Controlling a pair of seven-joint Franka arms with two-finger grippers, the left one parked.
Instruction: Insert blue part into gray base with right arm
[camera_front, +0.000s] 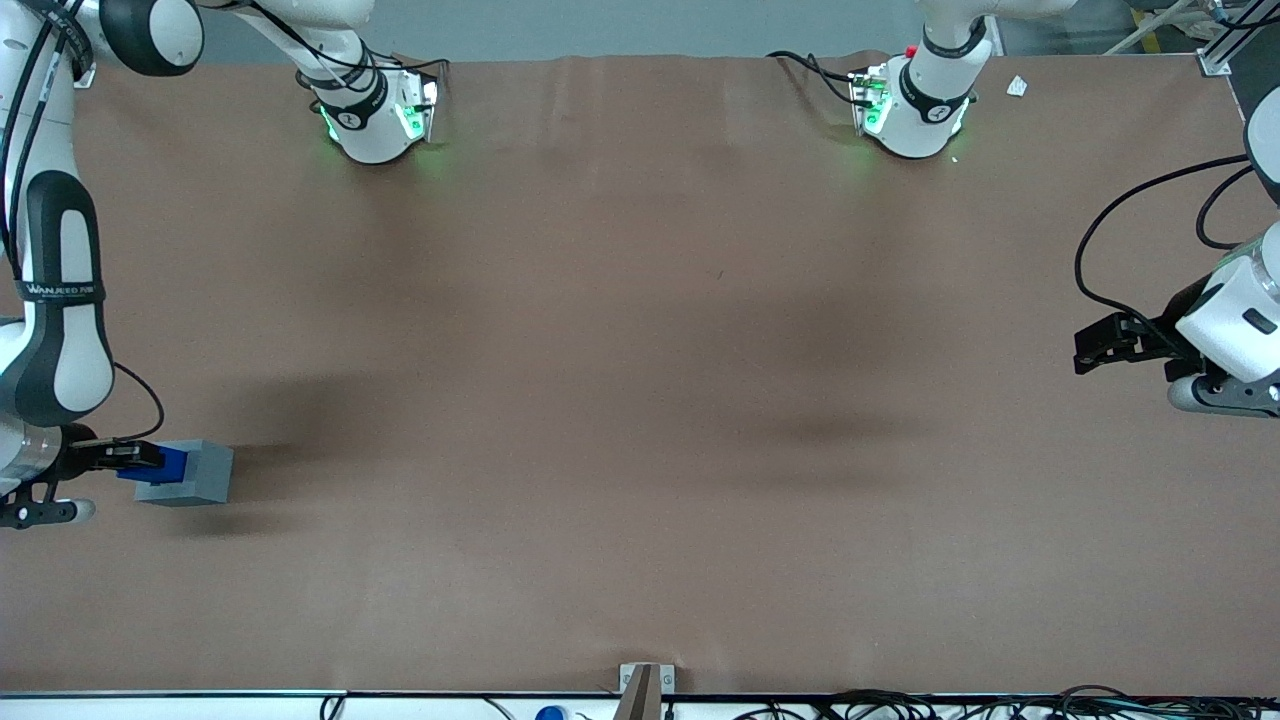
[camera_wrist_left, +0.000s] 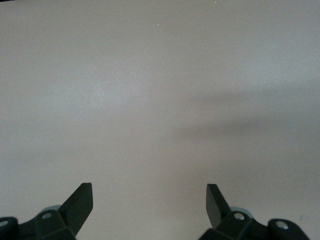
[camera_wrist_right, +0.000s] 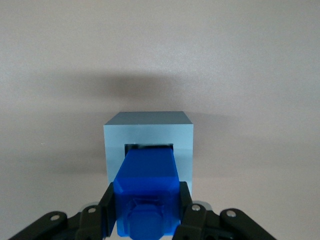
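The gray base (camera_front: 196, 474) (camera_wrist_right: 150, 131) rests on the brown table at the working arm's end, its square recess facing my gripper. The blue part (camera_front: 165, 466) (camera_wrist_right: 148, 180) is held upright, its leading end inside the recess of the base while the rest sticks out toward the gripper. My right gripper (camera_front: 128, 457) (camera_wrist_right: 146, 207) is shut on the blue part, one black finger pressed against each side of it. The right arm (camera_front: 55, 300) rises above the gripper at the table's end.
Two white arm bases (camera_front: 375, 115) (camera_front: 915, 105) with green lights stand along the table edge farthest from the front camera. A small bracket (camera_front: 643, 682) sits at the nearest edge. Brown table surface (camera_front: 640, 400) stretches toward the parked arm's end.
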